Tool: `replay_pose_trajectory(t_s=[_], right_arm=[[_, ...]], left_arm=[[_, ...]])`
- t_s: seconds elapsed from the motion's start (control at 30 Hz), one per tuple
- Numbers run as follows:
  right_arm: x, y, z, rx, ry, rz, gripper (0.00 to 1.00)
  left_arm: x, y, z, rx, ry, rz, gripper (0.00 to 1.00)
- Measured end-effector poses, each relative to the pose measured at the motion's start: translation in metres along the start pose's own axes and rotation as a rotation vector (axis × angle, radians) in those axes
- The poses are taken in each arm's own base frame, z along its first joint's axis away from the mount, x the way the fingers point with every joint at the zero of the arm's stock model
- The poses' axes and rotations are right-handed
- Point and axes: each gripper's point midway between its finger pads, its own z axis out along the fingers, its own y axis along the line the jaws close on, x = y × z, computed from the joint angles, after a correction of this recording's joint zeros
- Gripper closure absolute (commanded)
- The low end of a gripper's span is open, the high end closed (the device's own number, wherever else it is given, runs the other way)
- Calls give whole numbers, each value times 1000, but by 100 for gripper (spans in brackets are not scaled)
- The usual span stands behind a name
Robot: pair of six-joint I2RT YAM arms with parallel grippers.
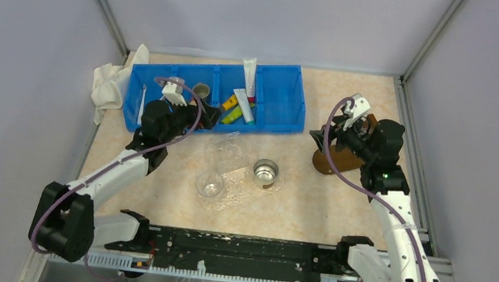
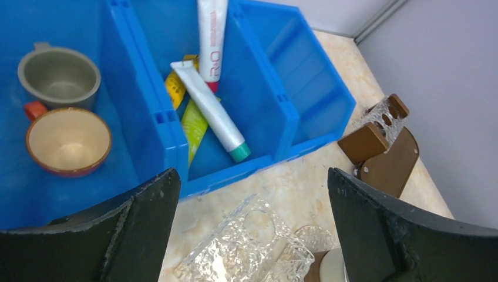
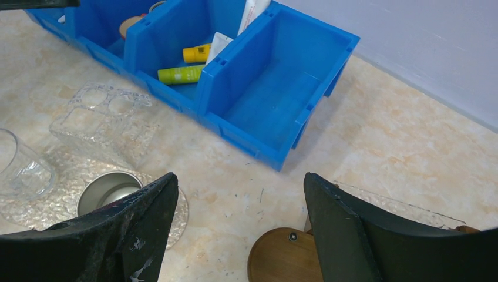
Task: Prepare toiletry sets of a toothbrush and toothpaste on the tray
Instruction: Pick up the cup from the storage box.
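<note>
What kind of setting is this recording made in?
Probably a lab test cell, not a bathroom: plain panel walls on metal corner posts enclose the tabletop, two arms are mounted on a rail, and props sit in a blue divided bin.

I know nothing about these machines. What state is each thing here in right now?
left gripper, open, holding nothing
right gripper, open, holding nothing
blue bin, right end compartment empty
white toothpaste tube, capped, lying in the bin
green tube, lying in the same compartment
brown-rimmed cup, upright, empty, in the bin
glass, upright, empty, on the clear tray
metal cup, upright, on the tray
cloth, crumpled beside the bin
</note>
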Motion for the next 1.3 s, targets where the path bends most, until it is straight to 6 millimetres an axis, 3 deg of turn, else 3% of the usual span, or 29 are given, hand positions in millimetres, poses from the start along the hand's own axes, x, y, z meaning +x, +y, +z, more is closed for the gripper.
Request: replay_pose_trajectory(t_s=[0.17,0.5,0.67,0.8,1.07,1.3], right_arm=[[-1,1,-1,-3,-3,-2,22],[-2,2,-1,-6,-6,-3,22],[-2,2,-1,-7,-7,-4,22],[-2,2,-1,-7,-7,-4,22],[-2,2,-1,-6,-7,-4,22],[-2,2,-1,-8,-8,-4,22]], left_arm=[[9,23,11,-82,45,-73,1],[-13,80,38,-465,15,-180,15],[1,111,54,-640,73,-192,33],[17,131,55,-732,120,-172,46],[40,160,59,-851,186,-137,52],[51,173,60,-893,219,-126,53]])
